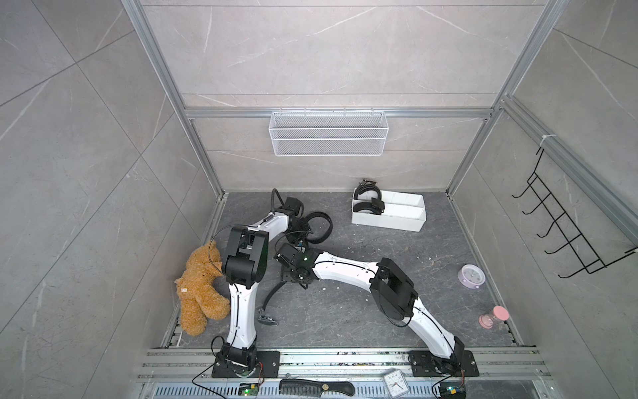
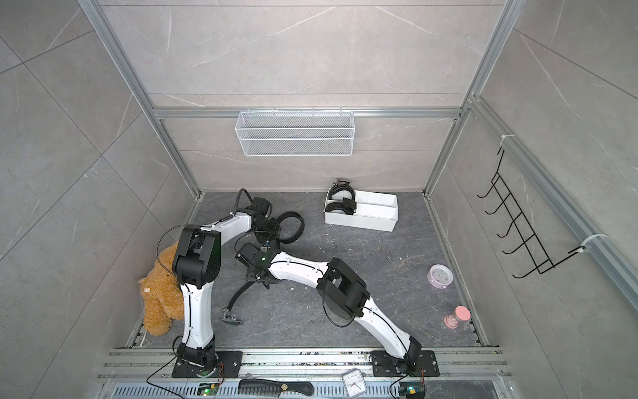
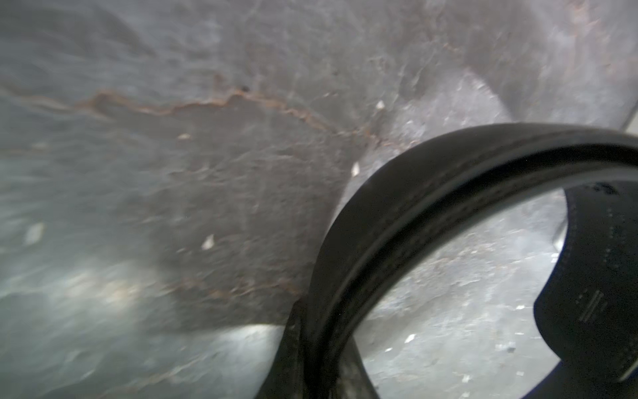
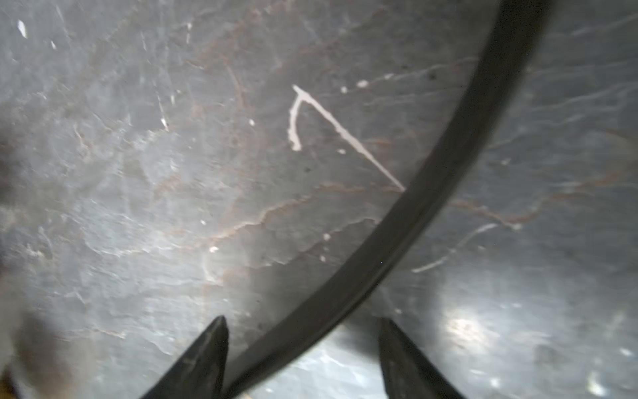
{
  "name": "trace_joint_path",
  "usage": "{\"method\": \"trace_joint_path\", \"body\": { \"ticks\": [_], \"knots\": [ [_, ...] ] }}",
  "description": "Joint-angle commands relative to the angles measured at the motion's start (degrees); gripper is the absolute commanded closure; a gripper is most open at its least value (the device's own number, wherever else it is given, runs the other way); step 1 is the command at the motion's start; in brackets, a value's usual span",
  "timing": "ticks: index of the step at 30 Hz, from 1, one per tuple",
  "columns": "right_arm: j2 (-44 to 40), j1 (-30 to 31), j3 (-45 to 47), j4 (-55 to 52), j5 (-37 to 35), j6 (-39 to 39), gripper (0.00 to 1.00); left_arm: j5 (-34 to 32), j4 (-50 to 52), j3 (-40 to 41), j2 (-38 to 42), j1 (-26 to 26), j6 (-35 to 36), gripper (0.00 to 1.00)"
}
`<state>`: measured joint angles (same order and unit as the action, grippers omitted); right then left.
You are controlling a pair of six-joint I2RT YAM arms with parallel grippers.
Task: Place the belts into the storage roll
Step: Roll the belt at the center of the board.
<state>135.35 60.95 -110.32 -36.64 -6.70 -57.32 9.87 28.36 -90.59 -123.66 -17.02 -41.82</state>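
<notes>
The storage roll (image 1: pixel 388 212) (image 2: pixel 360 210), a white divided tray, stands at the back right of the floor. Two coiled belts (image 1: pixel 367 191) (image 1: pixel 366 208) fill its left compartments. A third belt curls into a loop (image 1: pixel 319 226) (image 2: pixel 291 224) beside my left gripper (image 1: pixel 299 230), then runs under the right wrist to its buckle (image 1: pixel 267 319). In the left wrist view my left gripper (image 3: pixel 319 345) is shut on this belt (image 3: pixel 414 193). My right gripper (image 4: pixel 303 323) (image 1: pixel 293 274) is open, and the strap (image 4: pixel 448 165) passes between its fingertips.
A teddy bear (image 1: pixel 200 286) lies by the left arm. A pink clock (image 1: pixel 471 276) and a pink hourglass (image 1: pixel 493 317) sit at the right. A comb (image 1: pixel 316 387) and a white clock (image 1: pixel 396 382) lie on the front rail. A wire basket (image 1: pixel 328 133) and a hook rack (image 1: pixel 559 224) hang on the walls.
</notes>
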Motion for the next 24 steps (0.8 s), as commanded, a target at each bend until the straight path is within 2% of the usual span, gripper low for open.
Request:
{"method": "trace_joint_path", "body": {
  "ticks": [1, 5, 10, 13, 18, 22, 24],
  "knots": [
    [-4.2, -1.1, 12.2, -10.9, -1.1, 2.1, 0.33, -3.3, 6.9, 0.8, 2.6, 0.0, 5.4, 1.00],
    [-13.3, -4.4, 26.0, -10.1, -2.4, 5.7, 0.34, -3.0, 8.3, 3.6, 3.5, -0.3, 8.2, 1.00],
    [-19.2, -9.9, 33.8, -12.3, -4.3, 13.9, 0.35, -4.9, 10.4, 7.8, 6.5, -1.2, 10.8, 1.00],
    [-21.1, -11.8, 34.0, -13.5, -6.5, 18.7, 0.36, -6.0, 11.2, 9.2, 8.3, -1.2, 11.9, 1.00],
    [-19.3, -14.6, 30.9, -15.2, -8.3, 24.0, 0.33, -4.3, 13.3, 10.3, 9.5, -3.0, 13.9, 1.00],
    [-18.2, -16.6, 29.0, -15.9, -12.0, 28.4, 0.34, -7.9, 16.6, 12.3, 10.5, -6.4, 15.7, 1.00],
    [-17.9, -17.9, 28.7, -15.1, -12.4, 30.6, 0.34, -9.3, 17.5, 14.5, 11.6, -7.1, 15.9, 0.95]
  ]
}}
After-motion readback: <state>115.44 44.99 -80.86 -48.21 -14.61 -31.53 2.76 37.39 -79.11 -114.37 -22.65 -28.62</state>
